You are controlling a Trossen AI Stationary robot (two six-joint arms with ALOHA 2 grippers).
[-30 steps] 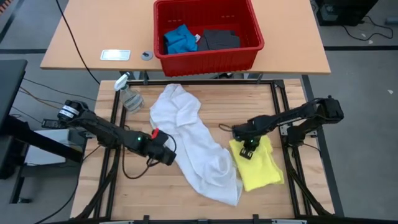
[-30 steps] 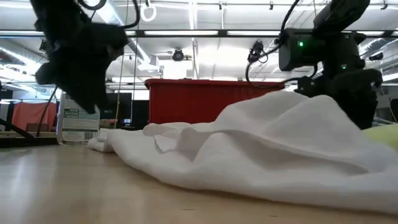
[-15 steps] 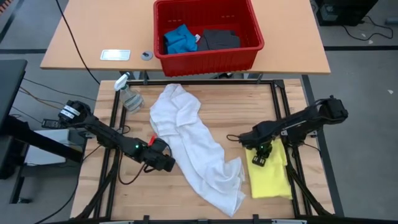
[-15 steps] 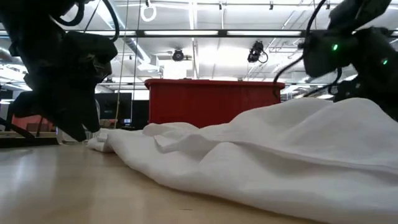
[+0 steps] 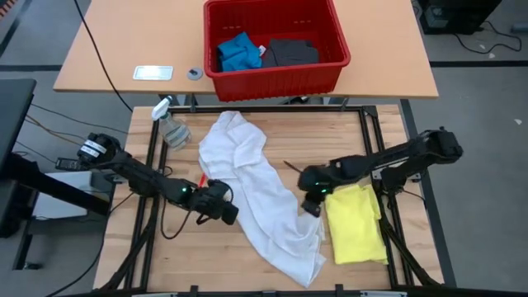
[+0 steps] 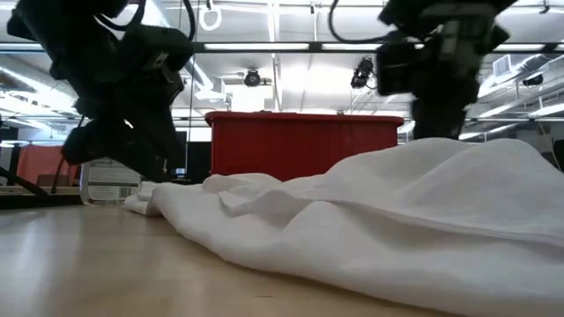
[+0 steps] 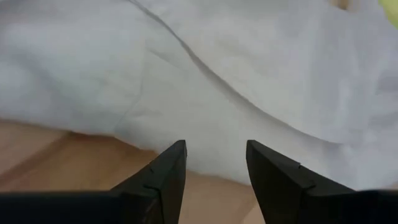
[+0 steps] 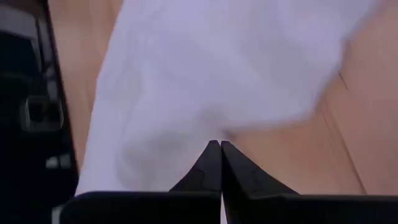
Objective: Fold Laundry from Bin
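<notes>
Your grippers flank the white shirt (image 5: 264, 194).
Left gripper (image 5: 231, 212) fingers apart at its edge; right gripper (image 5: 310, 205) pinched together, empty.

Your two arms are dark, slim and jointed, with thin black cables trailing off them. The left arm (image 5: 140, 177) shows a small green light, a red patch near its wrist and a white ring at its base. Each gripper ends in two black, tapering fingers (image 7: 163, 177).

We are in a robotics lab: exposed ceiling ducts (image 6: 538, 66), strip lights (image 6: 264, 47), a ceiling camera (image 6: 253, 79), and cables (image 5: 95, 49) crossing the grey floor (image 5: 478, 165).
</notes>
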